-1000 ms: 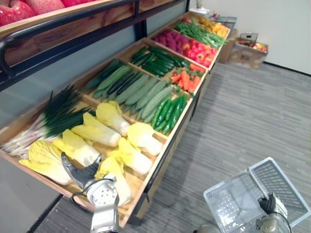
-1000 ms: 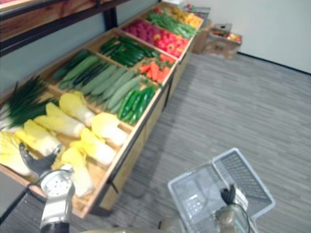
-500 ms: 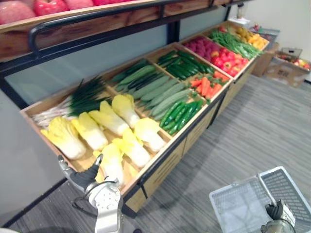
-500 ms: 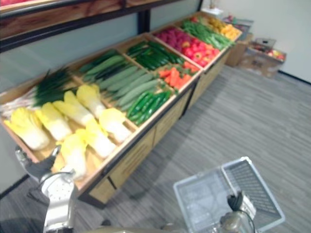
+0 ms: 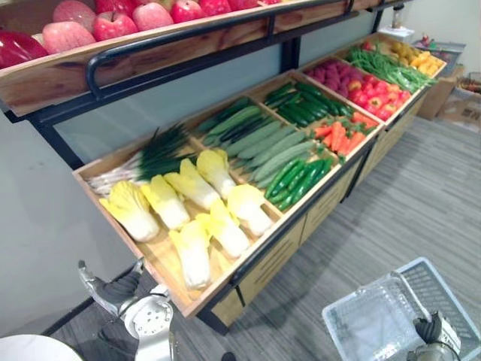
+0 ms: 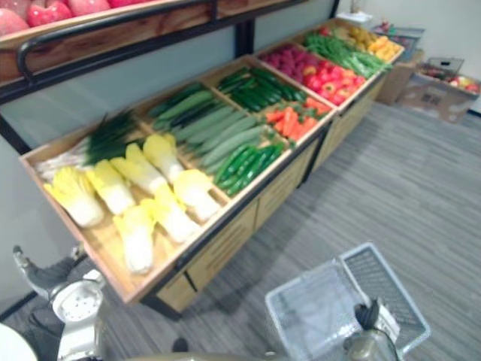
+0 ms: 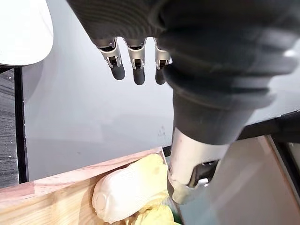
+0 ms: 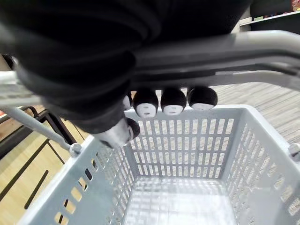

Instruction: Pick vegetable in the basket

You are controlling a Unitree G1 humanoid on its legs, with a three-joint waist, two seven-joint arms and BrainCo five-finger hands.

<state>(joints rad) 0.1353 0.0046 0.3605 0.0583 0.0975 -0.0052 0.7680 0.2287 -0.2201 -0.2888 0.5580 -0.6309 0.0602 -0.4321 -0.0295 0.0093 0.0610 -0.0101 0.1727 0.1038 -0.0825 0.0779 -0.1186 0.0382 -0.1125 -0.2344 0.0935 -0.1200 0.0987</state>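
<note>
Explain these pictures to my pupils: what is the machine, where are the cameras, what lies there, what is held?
This is a two-legged humanoid robot. Two pictures come from cameras in its head, looking down; two from cameras on its wrists. Before it stands a slanted wooden produce stand holding yellow-white Chinese cabbages, dark green cucumbers and orange carrots. The left robot hand hangs open and empty near the stand's corner. The right robot hand is curled round the grey bar handle of an empty pale grey plastic shopping basket.
</note>
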